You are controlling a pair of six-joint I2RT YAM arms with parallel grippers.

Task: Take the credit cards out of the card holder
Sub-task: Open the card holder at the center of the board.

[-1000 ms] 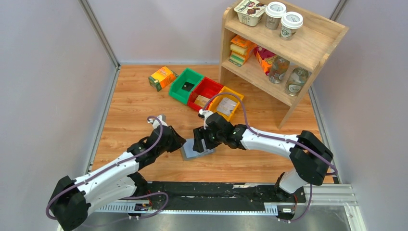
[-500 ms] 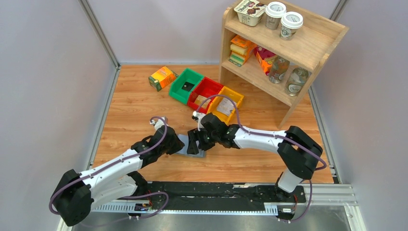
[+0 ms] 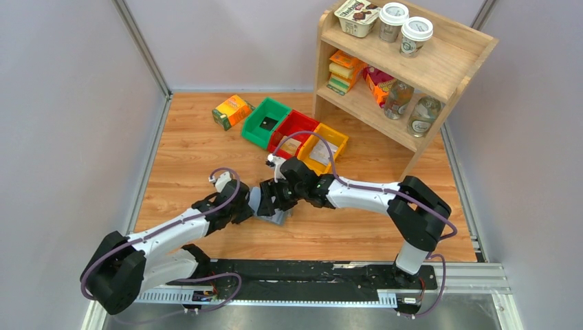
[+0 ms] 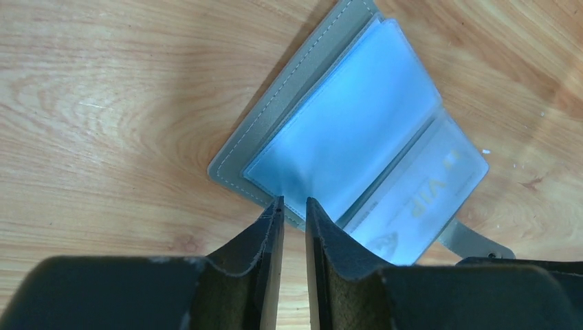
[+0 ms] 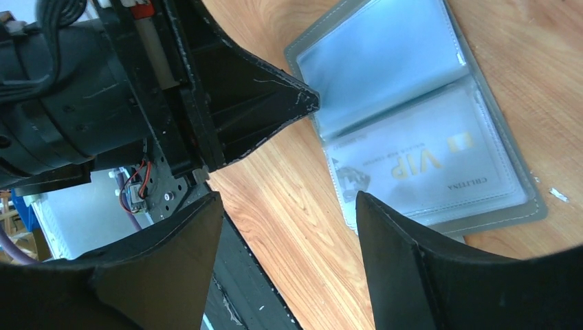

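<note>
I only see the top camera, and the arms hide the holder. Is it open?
Observer: Yes. The holder lies open flat, with its clear pockets facing up.
Operator: Is there a card in it?
Observer: One pale card with "VIP" in gold sits in a pocket.
Operator: Is the right hand grabbing it?
Observer: No. The right gripper is wide open over the holder.

card holder (image 4: 357, 137) open | VIP credit card (image 4: 426, 196) in pocket | left gripper (image 4: 293, 203) jaws near-closed, perhaps pinching pocket edge
</note>
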